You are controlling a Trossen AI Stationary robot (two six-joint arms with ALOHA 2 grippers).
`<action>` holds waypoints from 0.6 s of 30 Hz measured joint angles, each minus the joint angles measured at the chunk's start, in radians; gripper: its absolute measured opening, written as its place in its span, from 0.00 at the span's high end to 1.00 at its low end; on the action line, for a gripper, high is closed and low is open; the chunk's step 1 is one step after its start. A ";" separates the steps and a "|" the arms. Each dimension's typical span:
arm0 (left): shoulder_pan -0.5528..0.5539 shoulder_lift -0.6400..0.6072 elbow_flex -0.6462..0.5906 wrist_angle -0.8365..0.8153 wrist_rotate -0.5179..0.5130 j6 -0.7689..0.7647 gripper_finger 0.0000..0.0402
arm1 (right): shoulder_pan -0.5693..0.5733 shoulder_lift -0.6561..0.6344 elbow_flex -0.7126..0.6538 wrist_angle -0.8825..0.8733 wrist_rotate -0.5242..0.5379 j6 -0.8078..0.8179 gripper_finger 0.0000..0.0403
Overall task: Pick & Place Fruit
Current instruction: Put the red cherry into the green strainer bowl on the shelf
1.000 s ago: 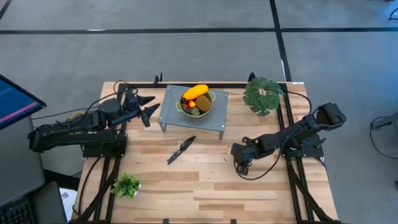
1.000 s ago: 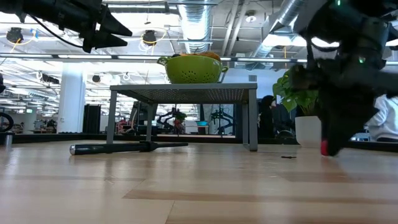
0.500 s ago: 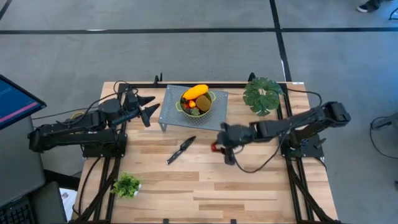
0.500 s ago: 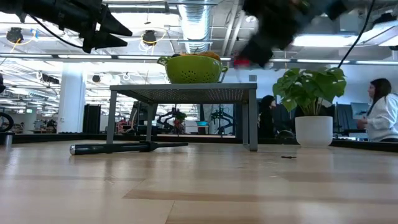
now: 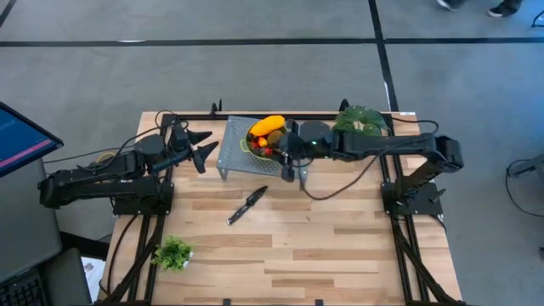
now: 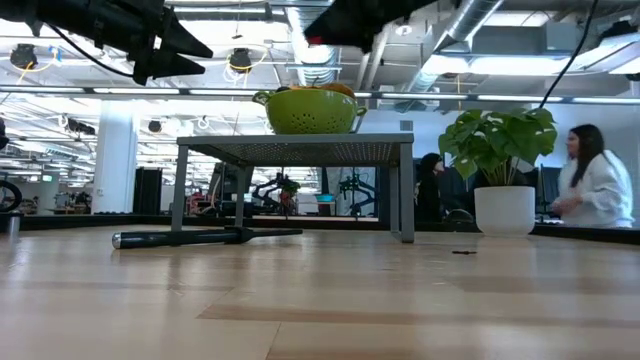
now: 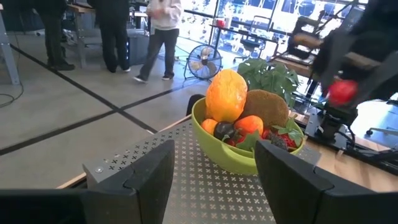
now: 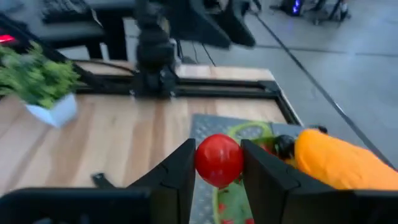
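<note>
Wooden table and what I see resting on it

A grey perforated stand sits at the far edge; a black-handled knife lies just in front of it, a big potted plant right of it, a small plant front-left.

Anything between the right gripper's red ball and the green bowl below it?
No. In the right wrist view the red ball sits pinched in the right gripper, with only air above the green bowl.

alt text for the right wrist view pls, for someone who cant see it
The right gripper holds a red ball between its two dark fingers, just above a green bowl of fruit with a large yellow-orange fruit in it. Beyond lie the wooden table and a small green plant.
</note>
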 joint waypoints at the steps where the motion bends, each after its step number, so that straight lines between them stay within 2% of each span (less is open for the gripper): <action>1: 0.000 0.000 0.000 0.000 0.000 0.007 0.46 | -0.011 0.017 0.009 -0.012 0.000 0.000 0.74; 8: 0.000 0.000 0.000 0.001 0.000 0.012 0.46 | -0.080 0.093 0.071 -0.046 0.000 0.000 0.74; 18: 0.000 -0.001 0.000 0.003 0.000 0.012 0.46 | -0.111 0.094 0.073 -0.044 0.001 0.008 0.71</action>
